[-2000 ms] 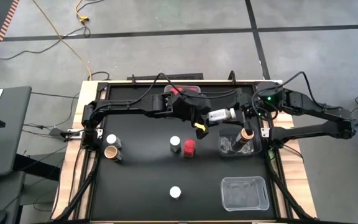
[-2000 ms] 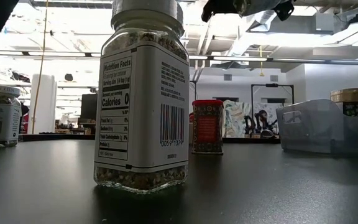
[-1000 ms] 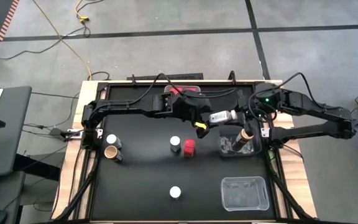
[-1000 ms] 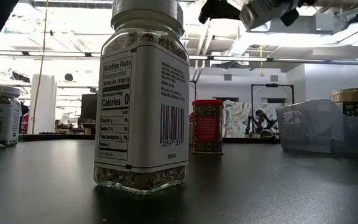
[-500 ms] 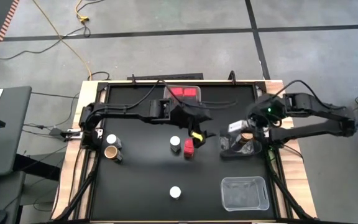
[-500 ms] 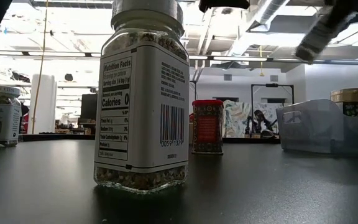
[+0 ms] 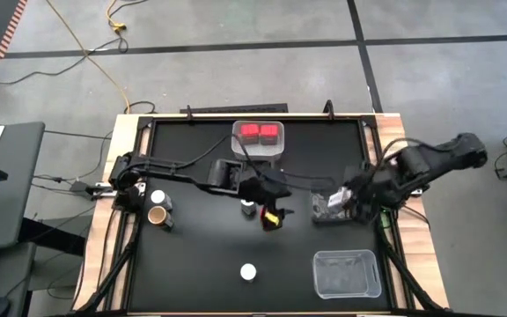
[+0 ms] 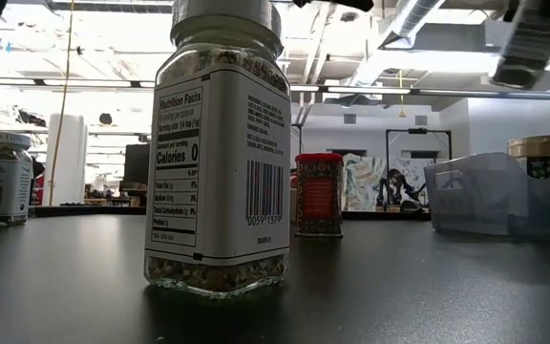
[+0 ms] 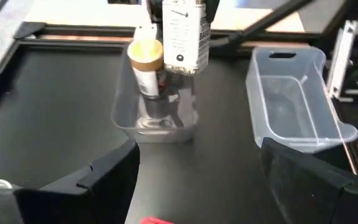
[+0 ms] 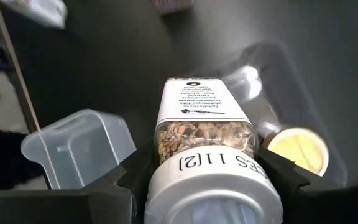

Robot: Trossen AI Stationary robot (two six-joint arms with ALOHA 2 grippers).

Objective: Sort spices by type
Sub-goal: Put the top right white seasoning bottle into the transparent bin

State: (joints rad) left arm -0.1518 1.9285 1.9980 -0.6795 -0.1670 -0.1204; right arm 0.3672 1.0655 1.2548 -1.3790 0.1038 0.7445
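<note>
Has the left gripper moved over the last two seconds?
Yes. In the high view the left gripper has come away from the white bin at the table's far edge, and now hangs over the red box at mid-table.

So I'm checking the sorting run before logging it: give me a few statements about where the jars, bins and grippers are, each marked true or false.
1. The right gripper holds a white-lidded jar above the small clear bin. True.
2. The left gripper is shut on the red box. False: its fingers are open, above the red box.
3. The white bin holds two red boxes. True.
4. The larger clear bin holds a jar. False: nothing in it.
5. A tan-lidded jar stands in the small clear bin. True.
</note>
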